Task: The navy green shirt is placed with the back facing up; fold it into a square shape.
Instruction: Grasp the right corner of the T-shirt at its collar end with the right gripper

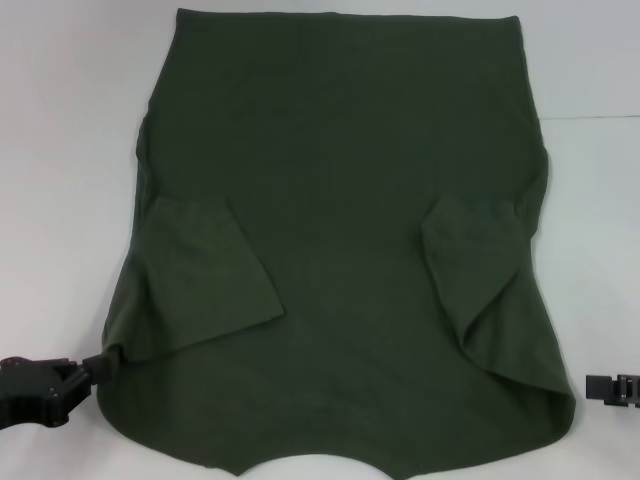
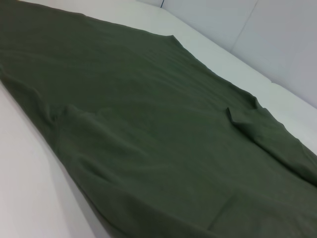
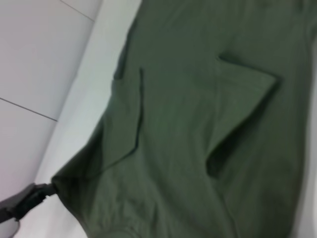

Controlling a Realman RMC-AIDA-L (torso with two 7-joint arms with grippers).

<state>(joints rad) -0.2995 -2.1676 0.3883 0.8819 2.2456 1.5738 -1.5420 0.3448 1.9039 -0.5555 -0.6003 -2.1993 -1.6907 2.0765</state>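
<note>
With both sleeves already folded inward, the dark olive-green knit T-shirt [image 1: 340, 250] lies flat on the white table [image 1: 60, 120]; the left gripper [image 1: 100, 365] pinches its near shoulder corner, the right gripper [image 1: 600, 388] sits just beside the other corner, grip unreadable, and next comes, I judge, folding the near end toward the hem.

The olive green shirt [image 1: 345, 230] lies spread flat on the bench [image 1: 60, 150], filling the middle of the head frame from top edge to bottom edge. Both its sleeves are folded inward onto the body: one sits at centre left, the other at centre right. My left gripper [image 1: 95, 368] is at the lower left of the frame, touching the shirt's lower left corner. My right gripper [image 1: 612, 390] is at the lower right edge, just beside the shirt's lower right corner, apart from it.
</note>
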